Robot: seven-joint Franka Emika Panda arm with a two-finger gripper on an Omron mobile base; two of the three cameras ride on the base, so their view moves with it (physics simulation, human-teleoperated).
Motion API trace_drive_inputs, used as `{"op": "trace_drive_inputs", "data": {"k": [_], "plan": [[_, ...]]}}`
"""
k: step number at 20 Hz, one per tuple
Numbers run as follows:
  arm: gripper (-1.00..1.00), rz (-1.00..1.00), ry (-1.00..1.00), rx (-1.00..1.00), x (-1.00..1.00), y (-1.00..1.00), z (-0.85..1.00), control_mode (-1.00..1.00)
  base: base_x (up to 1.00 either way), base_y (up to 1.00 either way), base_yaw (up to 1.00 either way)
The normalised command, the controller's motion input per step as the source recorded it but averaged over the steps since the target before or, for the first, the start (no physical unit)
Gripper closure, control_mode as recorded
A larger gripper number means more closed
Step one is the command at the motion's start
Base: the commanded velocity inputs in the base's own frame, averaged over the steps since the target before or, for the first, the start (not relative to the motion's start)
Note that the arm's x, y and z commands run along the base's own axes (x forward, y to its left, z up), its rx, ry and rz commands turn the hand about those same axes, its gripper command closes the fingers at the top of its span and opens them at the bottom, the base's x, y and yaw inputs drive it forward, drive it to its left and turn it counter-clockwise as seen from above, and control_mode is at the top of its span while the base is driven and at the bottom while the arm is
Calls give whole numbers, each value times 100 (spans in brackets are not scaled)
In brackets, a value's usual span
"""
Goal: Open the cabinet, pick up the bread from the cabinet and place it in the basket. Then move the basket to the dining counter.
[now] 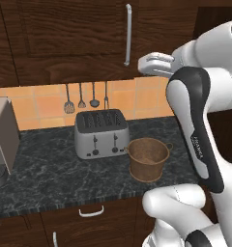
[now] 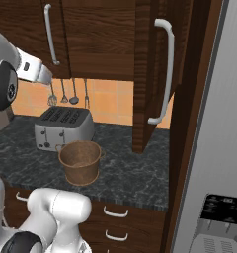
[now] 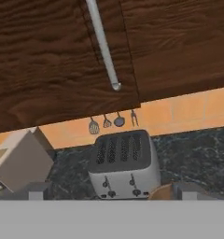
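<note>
— Where is the basket?

— The brown woven basket (image 1: pixel 148 158) sits on the black counter (image 1: pixel 50 173), just beside the toaster (image 1: pixel 101 132).

— And the hand?

— The hand (image 1: pixel 154 64) hovers near the cabinet (image 1: pixel 65 34) door's silver handle (image 1: pixel 128 34). I cannot tell whether its fingers are parted.

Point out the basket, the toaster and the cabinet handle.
basket (image 1: pixel 148 158): left base view, woven side wall.
toaster (image 1: pixel 100 134): left base view, front face.
cabinet handle (image 1: pixel 128 34): left base view, middle of bar.
</note>
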Motion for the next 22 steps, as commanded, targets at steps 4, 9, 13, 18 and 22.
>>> {"op": "trace_drive_inputs", "data": {"k": [4,9,13,18,22], "plan": [[-100,0,-1,-20,68,22,1,-100,0,0,0],[-100,0,0,-4,87,12,8,-100,0,0,0],[-100,0,-1,0,57,0,11,-100,0,0,0],[-100,0,-14,0,26,0,0,-100,0,0,0],[-100,0,-17,0,64,0,2,-100,0,0,0]]}}
